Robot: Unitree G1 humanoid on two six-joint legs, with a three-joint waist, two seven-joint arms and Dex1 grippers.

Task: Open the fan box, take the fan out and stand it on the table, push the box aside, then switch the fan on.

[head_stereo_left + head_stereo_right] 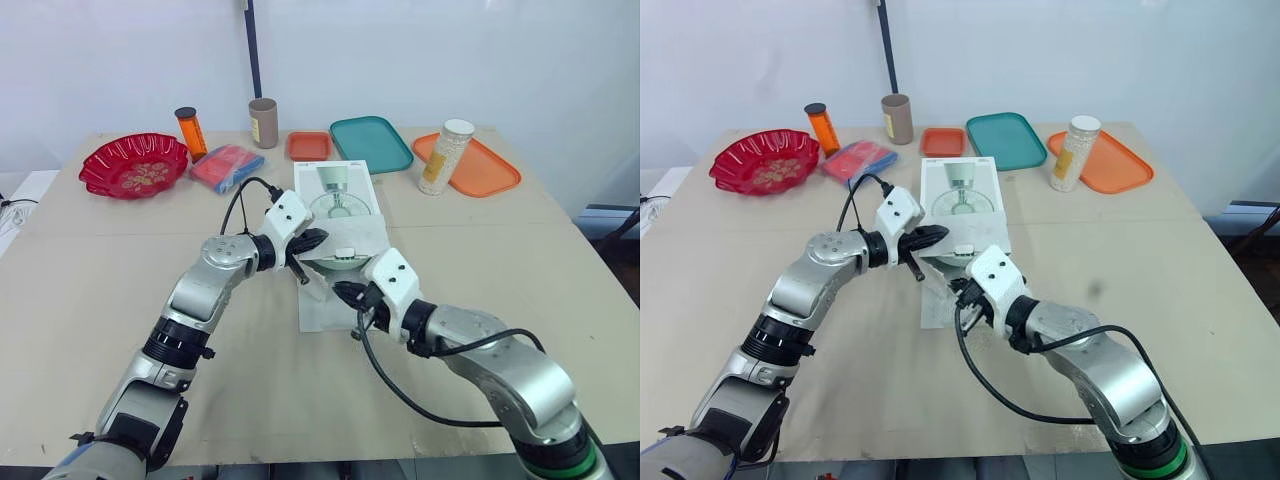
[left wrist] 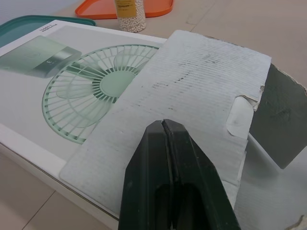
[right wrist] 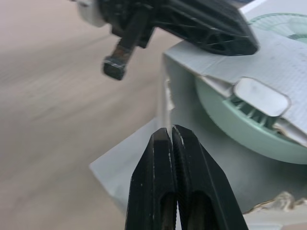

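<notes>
The white fan box lies flat in the middle of the table, a fan printed on its lid. Its near end is open, with the cardboard flap folded up and back over the lid. Inside the opening I see the pale green fan. My left gripper is shut, its tips resting on top of the flap. Just in front of the open end, above the lower flap lying on the table, my right gripper is shut with nothing in it.
Along the far edge stand a red bowl, an orange bottle, a red-and-blue packet, a brown cup, a small orange tray, a teal tray and a bead jar in front of an orange tray.
</notes>
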